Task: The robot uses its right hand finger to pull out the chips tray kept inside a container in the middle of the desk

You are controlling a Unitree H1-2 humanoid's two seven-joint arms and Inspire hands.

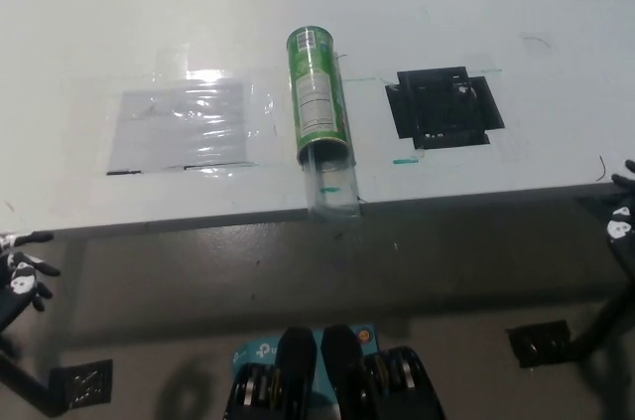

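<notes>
Currently no contact with anything. Green chips container [319,95] lying on its side mid-desk, mouth toward the near edge of the white desk [476,3]. Clear tray [330,185] already sticking out of the mouth, its end about level with the desk edge. Right hand [621,224] barely in frame at the far right, by the near desk edge, well apart from the container; cannot tell whether open or closed. Left hand [22,270] resting low at the far left, fingers spread, holding nothing.

To do the pull well: bring right hand in from the right, low over the edge, hook one finger on the tray's protruding lip, draw straight along the can axis toward the robot. Avoid sideways push, since can likely to roll. Keep pull slow; tray end near the drop-off, so risk of tipping over the edge.
</notes>
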